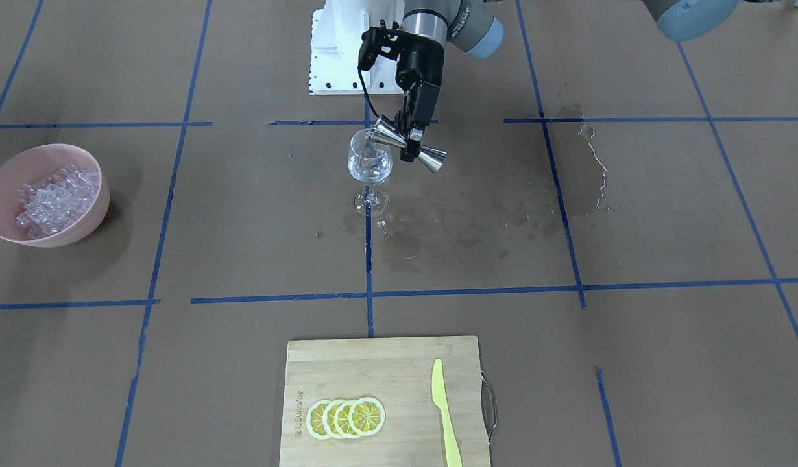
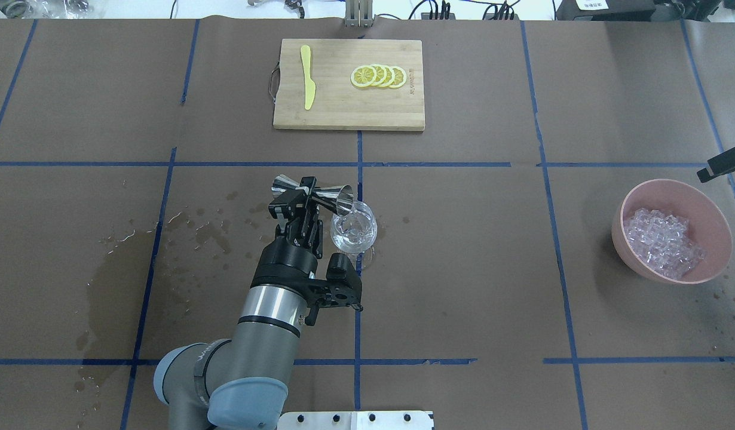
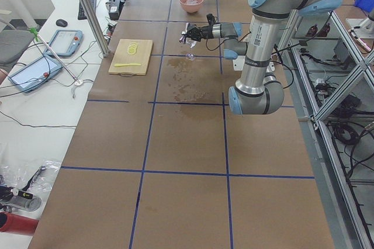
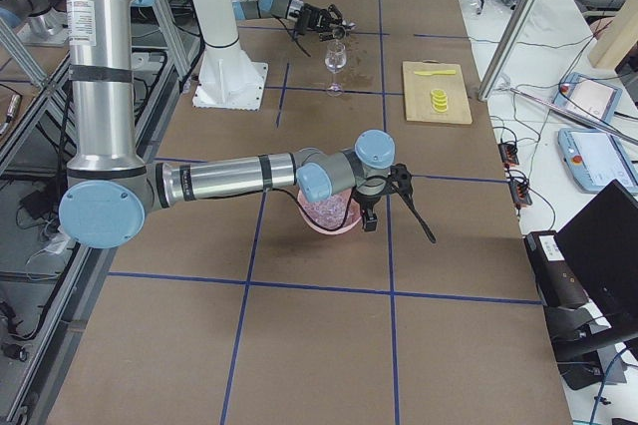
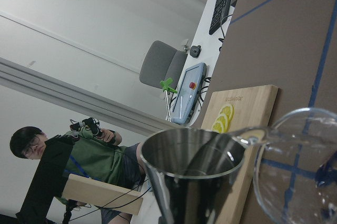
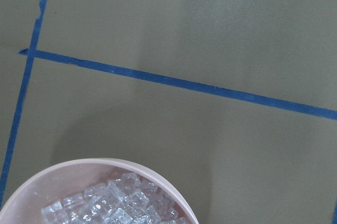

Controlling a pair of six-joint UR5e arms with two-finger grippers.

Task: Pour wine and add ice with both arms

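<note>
My left gripper (image 2: 308, 194) is shut on a steel double jigger (image 2: 334, 196), tilted with its mouth over the rim of a clear wine glass (image 2: 354, 230). The glass stands upright at the table's middle with ice cubes in it. The front-facing view shows the same gripper (image 1: 412, 139), jigger (image 1: 431, 157) and glass (image 1: 370, 165). The left wrist view shows the jigger's cup (image 5: 189, 166) at the glass rim (image 5: 300, 166). Ice (image 2: 663, 242) fills a pink bowl (image 2: 642, 269). My right gripper (image 4: 384, 196) hovers at the bowl's far side; I cannot tell its state.
A wooden cutting board (image 1: 373, 370) at the operators' side carries lemon slices (image 1: 347, 417) and a yellow knife (image 1: 446, 415). Dark wet stains (image 1: 477, 214) spread on the brown paper beside the glass. The white pedestal (image 1: 340, 52) stands behind it.
</note>
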